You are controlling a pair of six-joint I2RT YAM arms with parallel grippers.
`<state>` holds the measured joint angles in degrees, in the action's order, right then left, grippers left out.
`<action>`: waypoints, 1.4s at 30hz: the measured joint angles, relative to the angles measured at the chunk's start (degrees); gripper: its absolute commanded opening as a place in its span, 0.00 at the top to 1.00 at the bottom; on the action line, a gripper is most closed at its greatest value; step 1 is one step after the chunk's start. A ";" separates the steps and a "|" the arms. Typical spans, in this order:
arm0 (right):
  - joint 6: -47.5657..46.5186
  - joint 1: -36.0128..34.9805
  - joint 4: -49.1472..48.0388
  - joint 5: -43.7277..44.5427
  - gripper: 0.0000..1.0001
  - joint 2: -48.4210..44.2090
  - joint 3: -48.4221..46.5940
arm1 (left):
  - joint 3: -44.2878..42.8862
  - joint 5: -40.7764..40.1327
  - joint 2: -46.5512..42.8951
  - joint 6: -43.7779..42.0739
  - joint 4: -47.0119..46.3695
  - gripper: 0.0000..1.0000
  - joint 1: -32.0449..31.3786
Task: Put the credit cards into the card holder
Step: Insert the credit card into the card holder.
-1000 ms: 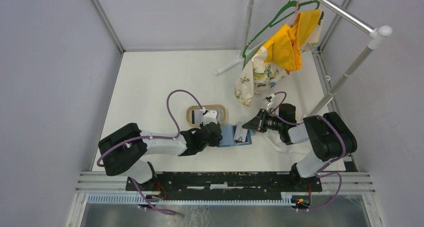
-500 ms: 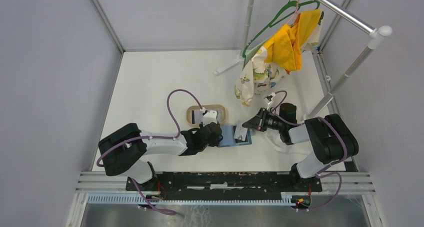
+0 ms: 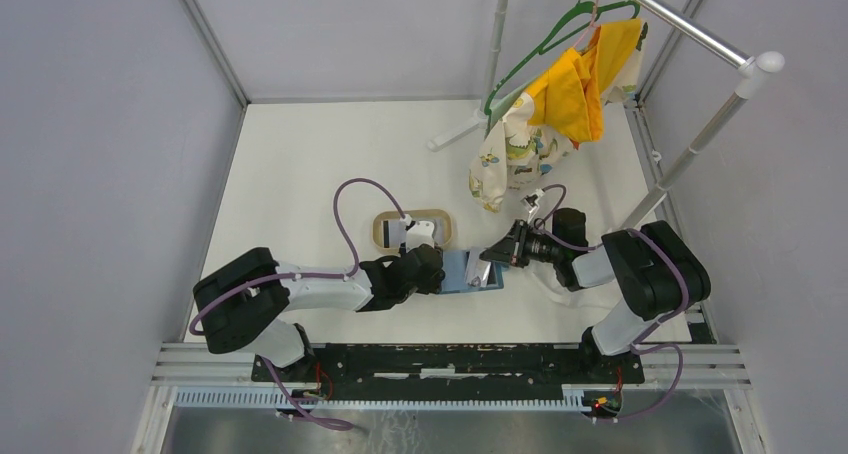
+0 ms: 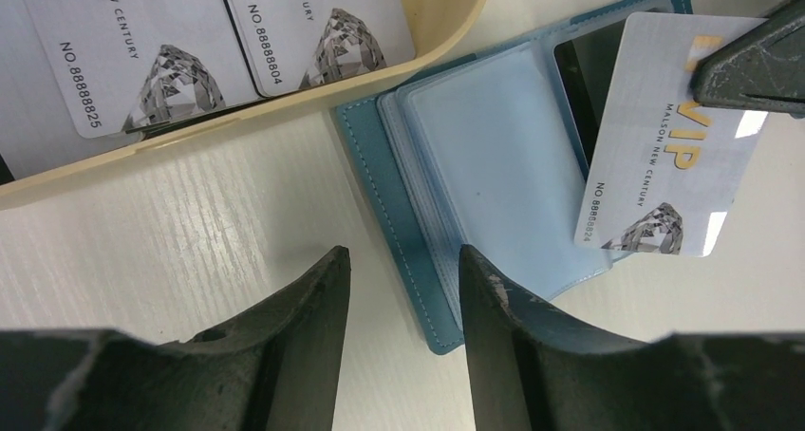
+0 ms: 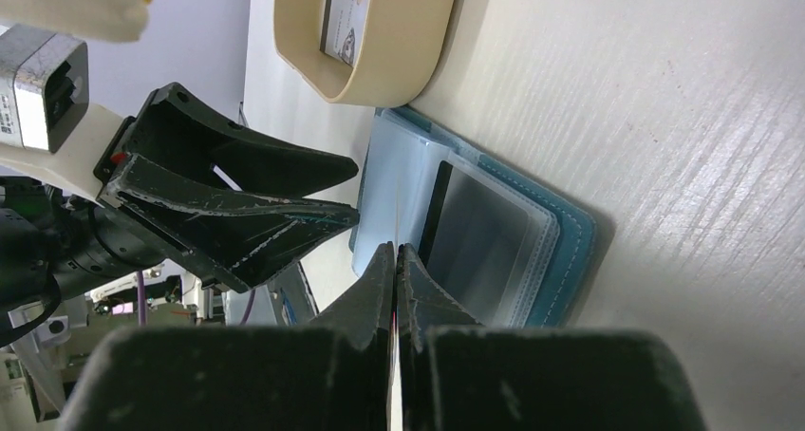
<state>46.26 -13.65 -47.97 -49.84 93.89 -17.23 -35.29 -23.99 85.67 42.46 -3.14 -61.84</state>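
The blue card holder (image 3: pixel 462 272) lies open on the table with its clear sleeves showing (image 4: pixel 475 156) (image 5: pixel 560 251); one sleeve holds a dark card (image 4: pixel 572 80). My right gripper (image 3: pixel 497 255) (image 5: pixel 395 252) is shut on a white VIP credit card (image 4: pixel 669 137) and holds it over the holder's right half. My left gripper (image 3: pixel 436 272) (image 4: pixel 403 260) is open and empty at the holder's left edge, with one finger (image 4: pixel 503 308) over its near corner. More white cards (image 4: pixel 313 23) lie in the tan tray (image 3: pixel 380 229).
The tan oval tray's rim (image 4: pixel 446 13) (image 5: pixel 380 80) touches the holder's far edge. A clothes rack with a green hanger and yellow cloth (image 3: pixel 575 89) stands at the back right. A white cloth (image 3: pixel 553 282) lies under my right arm.
My right gripper has barely moved and still holds the card over the open holder. My left arm has not moved.
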 measured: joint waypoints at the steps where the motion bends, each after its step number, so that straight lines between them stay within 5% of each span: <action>1: -0.02 -0.11 -0.02 0.02 1.00 0.00 0.00 | 0.00 0.26 0.00 0.00 0.00 0.48 0.00; 11: -0.50 -1.27 0.98 1.03 1.00 1.22 -0.42 | 0.00 0.50 0.09 0.02 0.13 0.49 0.00; 42: -11.67 -4.52 28.68 5.14 0.93 4.87 -15.56 | 0.00 0.57 -1.86 0.00 1.22 0.44 0.00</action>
<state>34.59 -18.17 -19.29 -44.71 98.76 -32.80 -35.29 -23.42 83.81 42.46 -1.91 -61.84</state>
